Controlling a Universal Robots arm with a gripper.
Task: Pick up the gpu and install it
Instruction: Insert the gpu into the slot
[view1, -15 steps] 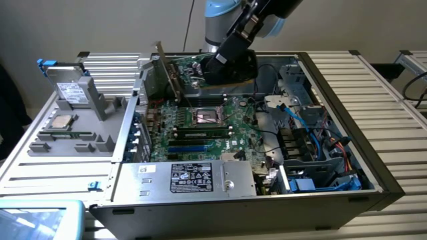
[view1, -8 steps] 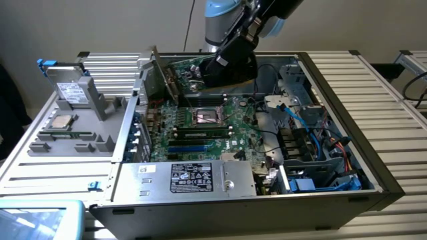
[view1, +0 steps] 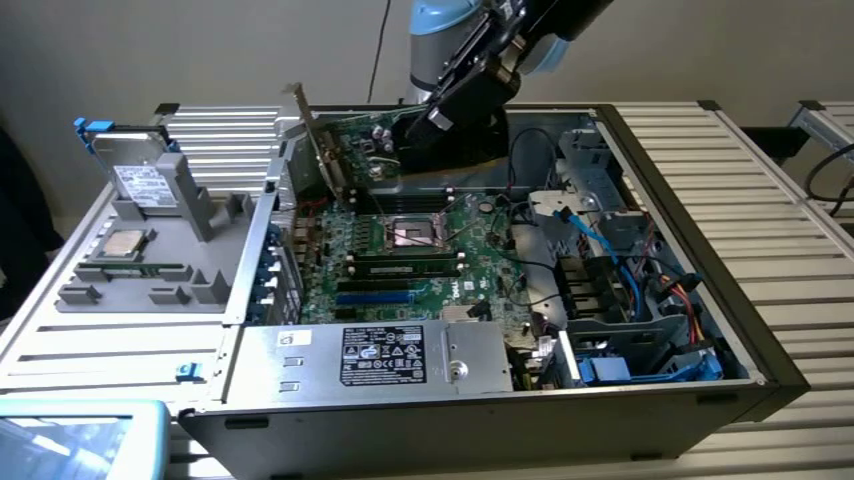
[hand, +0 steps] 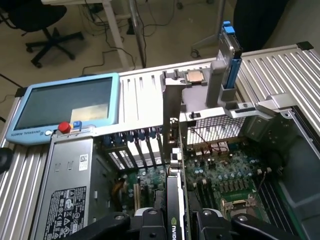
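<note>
The gpu (view1: 350, 150) is a green card with a silver bracket (view1: 307, 130) at one end. It hangs tilted over the far part of the motherboard (view1: 400, 255) inside the open computer case. My gripper (view1: 424, 130) is shut on it from the exterior view's right. In the wrist view the gpu (hand: 175, 192) runs edge-on away from the camera, its black cooler between the two black fingers (hand: 150, 224) and its bracket (hand: 171, 105) at the far end. The card's lower edge is above the expansion slots near the case's rear wall.
A CPU socket (view1: 416, 235) and memory sticks (view1: 400, 268) lie on the motherboard. The power supply (view1: 367, 355) fills the near corner of the case. Cables and drive bays (view1: 627, 290) crowd the exterior view's right. A grey fixture (view1: 154, 250) holds a hard drive (view1: 140, 180). A blue teach pendant (hand: 65, 107) lies outside the case.
</note>
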